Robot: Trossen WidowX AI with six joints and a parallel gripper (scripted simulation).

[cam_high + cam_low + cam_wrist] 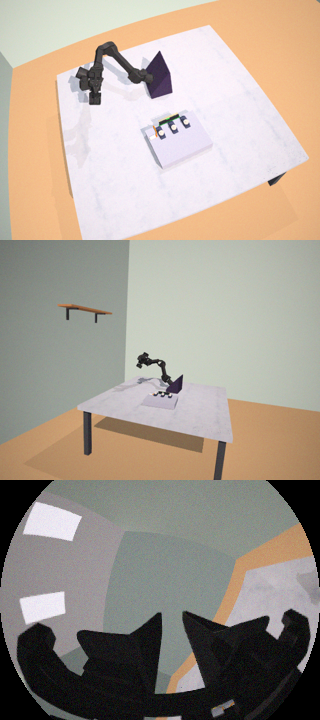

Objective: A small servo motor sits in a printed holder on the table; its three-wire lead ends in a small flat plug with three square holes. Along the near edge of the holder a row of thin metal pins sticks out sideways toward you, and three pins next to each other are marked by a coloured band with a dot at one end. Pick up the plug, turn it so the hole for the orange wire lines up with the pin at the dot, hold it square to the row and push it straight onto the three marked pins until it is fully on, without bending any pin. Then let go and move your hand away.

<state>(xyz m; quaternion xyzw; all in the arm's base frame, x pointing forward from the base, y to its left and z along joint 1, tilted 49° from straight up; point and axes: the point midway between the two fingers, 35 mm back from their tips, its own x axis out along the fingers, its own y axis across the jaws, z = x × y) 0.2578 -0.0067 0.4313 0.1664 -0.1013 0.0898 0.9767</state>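
Observation:
The pale holder block [186, 144] [160, 403] carries three dark servos with white round tops. A black header strip [165, 120] with thin yellowish pins runs along its arm-side edge, with a small bright green mark near its middle. An orange lead [155, 130] runs at the block's corner to a small white piece [152, 137] [150, 394]. The plug is too small to make out. My gripper [172, 615] is partly open, with a narrow empty gap between its fingertips. It is raised high above the table, well away from the holder.
A dark purple wedge [162, 79] [176, 386] stands beside the arm's base, behind the holder. The marbled table [116, 180] [201, 410] has its edge near below the raised gripper. A wooden shelf [87, 309] hangs on the left wall.

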